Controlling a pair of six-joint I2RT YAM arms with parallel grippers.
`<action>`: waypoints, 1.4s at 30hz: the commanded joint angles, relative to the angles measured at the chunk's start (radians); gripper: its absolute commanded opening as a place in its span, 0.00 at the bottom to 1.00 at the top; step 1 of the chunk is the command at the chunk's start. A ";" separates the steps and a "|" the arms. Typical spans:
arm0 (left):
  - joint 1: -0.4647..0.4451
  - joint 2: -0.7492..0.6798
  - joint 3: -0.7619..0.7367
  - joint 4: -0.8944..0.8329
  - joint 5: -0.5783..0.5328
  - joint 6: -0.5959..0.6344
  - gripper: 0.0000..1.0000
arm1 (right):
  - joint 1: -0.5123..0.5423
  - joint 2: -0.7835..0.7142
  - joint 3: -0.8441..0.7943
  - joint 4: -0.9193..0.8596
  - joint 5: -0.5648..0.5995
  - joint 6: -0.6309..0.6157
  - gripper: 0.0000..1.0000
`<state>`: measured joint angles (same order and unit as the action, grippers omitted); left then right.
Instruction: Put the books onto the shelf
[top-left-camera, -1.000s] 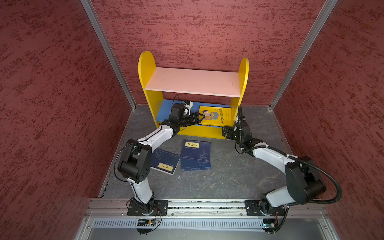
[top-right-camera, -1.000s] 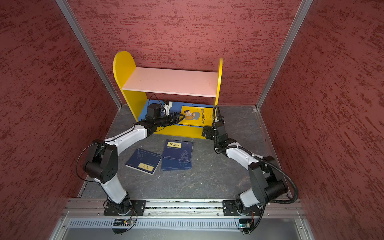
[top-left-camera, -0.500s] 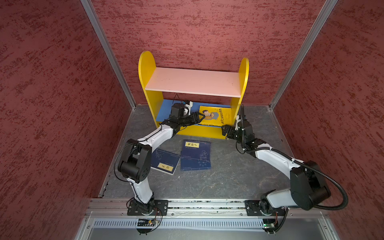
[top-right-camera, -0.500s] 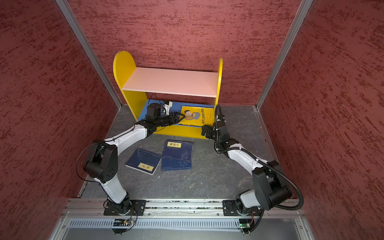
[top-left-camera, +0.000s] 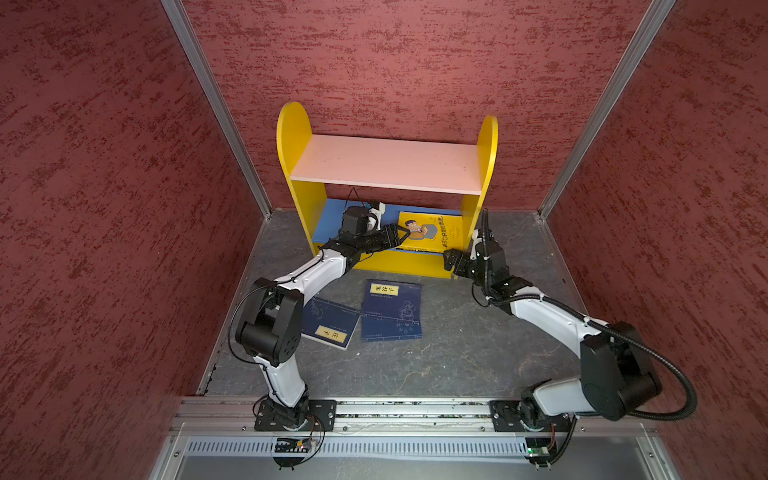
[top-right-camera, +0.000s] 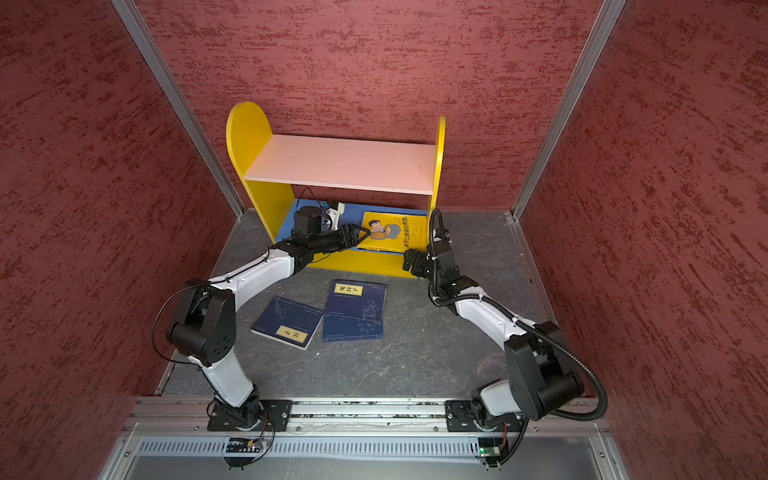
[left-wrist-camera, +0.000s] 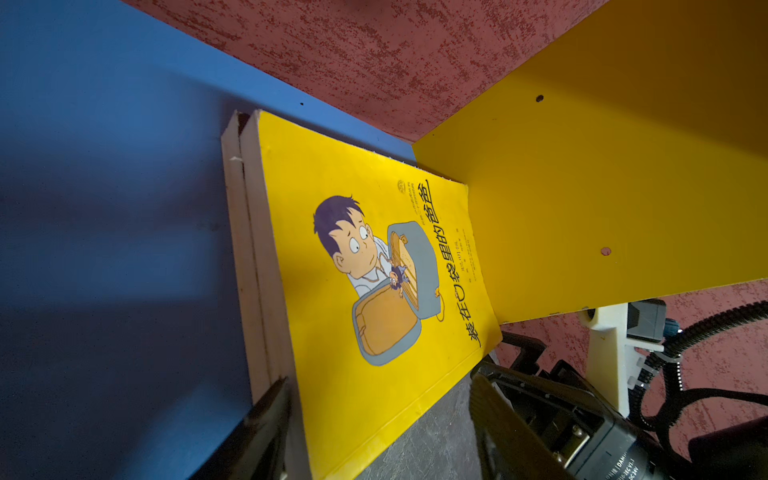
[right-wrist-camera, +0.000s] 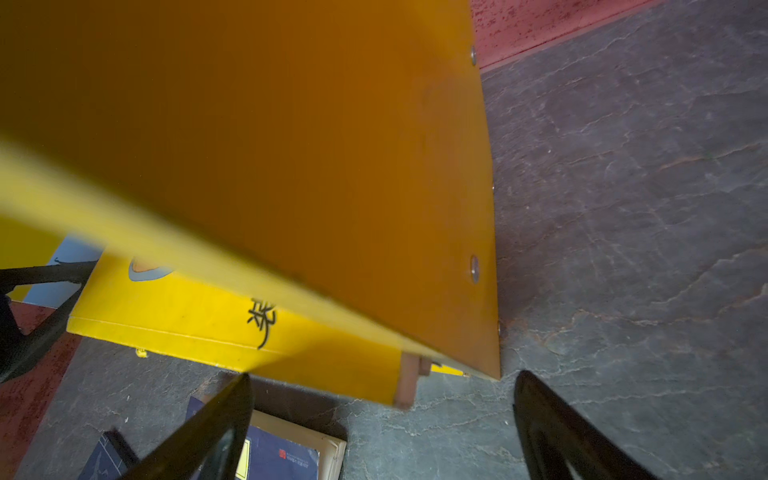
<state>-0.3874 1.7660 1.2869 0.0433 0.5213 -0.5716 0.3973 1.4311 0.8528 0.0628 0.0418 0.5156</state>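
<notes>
The shelf (top-left-camera: 388, 164) stands at the back, with yellow sides, a pink upper board and a blue lower board (left-wrist-camera: 104, 208). On the blue board, against the right panel, the yellow book (top-left-camera: 432, 232) (left-wrist-camera: 353, 311) lies flat on a second book, of which only the page edge shows. My left gripper (top-left-camera: 401, 232) (left-wrist-camera: 380, 380) is open, its jaws either side of the yellow book's near corner. One finger rests along the page edges. Three navy books lie on the floor, one at the left (top-left-camera: 330, 322) and two overlapping (top-left-camera: 392, 303). My right gripper (top-left-camera: 451, 262) (right-wrist-camera: 382, 376) stands open at the shelf's right front corner.
Red walls enclose the grey floor (top-left-camera: 457, 353) on three sides, close behind the shelf. The shelf's right side panel (right-wrist-camera: 291, 145) fills the upper left of the right wrist view. The arm bases sit on a metal rail (top-left-camera: 415, 409) at the front.
My right arm has shifted slightly by the shelf's right front corner, its gripper still open. The left arm and the books have not moved.
</notes>
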 joint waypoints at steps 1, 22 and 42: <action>-0.024 0.003 0.027 0.042 0.063 -0.005 0.68 | 0.013 0.017 0.044 0.032 0.002 -0.046 0.97; -0.021 0.022 0.042 0.048 0.069 -0.001 0.69 | 0.014 0.067 0.068 0.054 0.022 -0.017 0.95; 0.036 -0.065 0.014 -0.008 -0.036 0.030 0.91 | 0.014 -0.030 0.013 0.031 0.032 0.003 0.98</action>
<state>-0.3706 1.7599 1.3033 0.0269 0.5045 -0.5632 0.4023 1.4441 0.8772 0.0658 0.0879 0.5335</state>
